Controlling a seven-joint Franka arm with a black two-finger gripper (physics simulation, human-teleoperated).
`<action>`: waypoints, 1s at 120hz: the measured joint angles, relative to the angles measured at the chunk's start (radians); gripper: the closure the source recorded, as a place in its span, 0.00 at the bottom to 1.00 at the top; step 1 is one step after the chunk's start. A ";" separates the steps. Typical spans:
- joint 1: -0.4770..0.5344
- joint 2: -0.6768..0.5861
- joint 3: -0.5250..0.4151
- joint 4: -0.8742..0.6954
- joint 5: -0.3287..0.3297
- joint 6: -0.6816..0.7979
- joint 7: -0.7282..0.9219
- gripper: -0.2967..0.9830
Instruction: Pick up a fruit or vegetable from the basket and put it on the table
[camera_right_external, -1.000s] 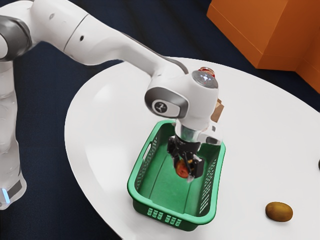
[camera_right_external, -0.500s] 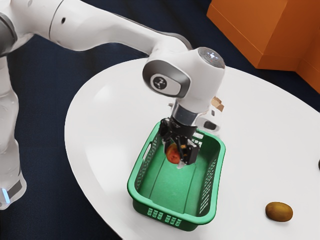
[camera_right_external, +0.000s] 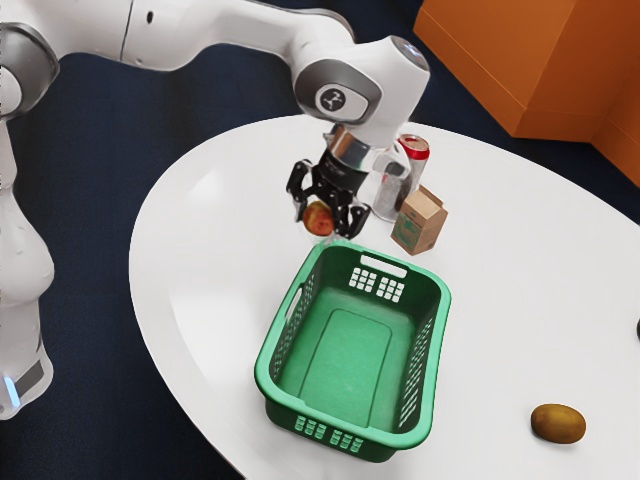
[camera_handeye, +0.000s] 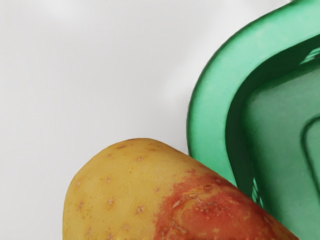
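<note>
White table (camera_right_external: 205, 290), green-printed carton (camera_right_external: 418, 222), raised potato (camera_right_external: 319, 218)

An office or lounge, unclear which: dark blue floor (camera_right_external: 90, 200), round-edged white table (camera_right_external: 200, 270), big orange block (camera_right_external: 510, 60) at the exterior view's far right

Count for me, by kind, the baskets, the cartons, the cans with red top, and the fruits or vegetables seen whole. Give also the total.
Baskets: 1, the green basket
Cartons: 1, the brown carton
Cans: 1, the red-topped can
Fruits or vegetables: 2, the yellow-and-red one and the brown one
Total: 5
</note>
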 joint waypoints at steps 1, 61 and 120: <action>0.008 0.000 -0.004 0.000 0.000 -0.001 0.001 0.59; 0.277 -0.006 -0.075 -0.002 0.009 -0.024 0.107 0.75; 0.272 -0.041 -0.051 -0.016 -0.064 -0.017 0.160 0.25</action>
